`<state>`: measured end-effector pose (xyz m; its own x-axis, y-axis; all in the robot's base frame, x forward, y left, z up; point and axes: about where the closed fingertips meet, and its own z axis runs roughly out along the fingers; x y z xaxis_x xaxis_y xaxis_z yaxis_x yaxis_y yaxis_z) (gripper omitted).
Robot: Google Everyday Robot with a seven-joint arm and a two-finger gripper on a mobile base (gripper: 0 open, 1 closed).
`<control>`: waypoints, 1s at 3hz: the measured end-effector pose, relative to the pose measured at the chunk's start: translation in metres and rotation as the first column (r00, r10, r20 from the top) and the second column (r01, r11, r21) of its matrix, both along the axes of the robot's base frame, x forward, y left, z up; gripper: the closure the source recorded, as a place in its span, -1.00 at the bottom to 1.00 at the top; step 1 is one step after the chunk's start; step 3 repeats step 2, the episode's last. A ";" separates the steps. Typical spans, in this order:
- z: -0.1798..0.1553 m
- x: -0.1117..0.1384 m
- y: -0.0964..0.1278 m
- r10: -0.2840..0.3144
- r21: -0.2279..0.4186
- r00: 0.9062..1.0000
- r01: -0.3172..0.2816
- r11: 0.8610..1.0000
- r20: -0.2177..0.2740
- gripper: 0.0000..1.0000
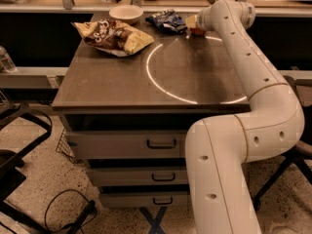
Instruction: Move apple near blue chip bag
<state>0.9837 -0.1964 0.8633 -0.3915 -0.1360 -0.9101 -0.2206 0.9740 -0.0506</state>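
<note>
The robot's white arm (253, 106) rises from the lower right, bends at the worktop's right edge and reaches diagonally to the far right corner. There the hand (192, 22) sits low over the worktop (195, 77), hard against the back edge. The wrist hides most of it, so I cannot tell how far open it is or whether it has hold of anything.

The apple (197, 31) shows as a small orange-red patch directly under the hand, resting at or just above the surface. The blue chip bag (166, 21) lies just to its left along the same back edge, with a narrow gap between them.

Further left, a white bowl (126, 12) sits at the back edge. In front of it, the brown-and-yellow chip bag (113, 35) sprawls toward the left edge.

The whole near half and the centre of the worktop are bare, crossed only by a bright arc of light (152, 79).

Below are three drawers (161, 143). On the floor, a black chair (14, 145) stands left and a cable (63, 213) lies beside it.
</note>
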 end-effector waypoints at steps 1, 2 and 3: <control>-0.004 0.001 0.002 0.002 0.000 1.000 -0.002 1.000 -0.005 -0.98; -0.005 0.001 0.003 0.003 0.000 1.000 -0.003 1.000 -0.006 -1.00; -0.005 0.001 0.003 0.003 0.000 1.000 -0.003 1.000 -0.006 -1.00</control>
